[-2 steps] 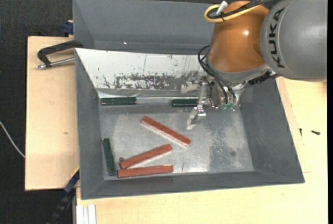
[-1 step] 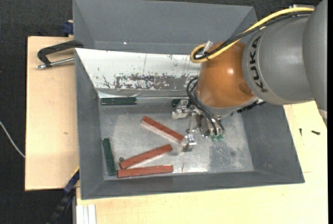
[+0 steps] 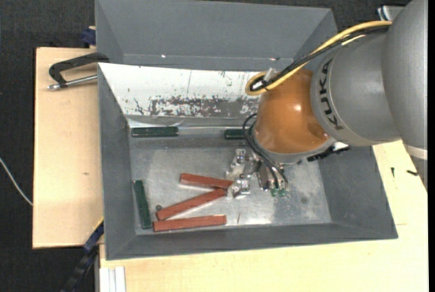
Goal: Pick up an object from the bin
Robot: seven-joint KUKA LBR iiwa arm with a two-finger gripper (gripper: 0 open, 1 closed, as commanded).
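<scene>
Right at my gripper (image 3: 255, 178), low over the floor of the bin (image 3: 115, 168), the ends of two sticks meet: short red-brown stick (image 3: 204, 180) and long red-brown stick (image 3: 194, 204), both running out from the tip, away from my arm. Gripper open or closed: can't tell. Tiny green bit (image 3: 277, 193) just beside it, arm side. Further out, third red-brown stick (image 3: 189, 221) lies flat. Well apart, dark green stick (image 3: 141, 204) by the far side wall.
</scene>
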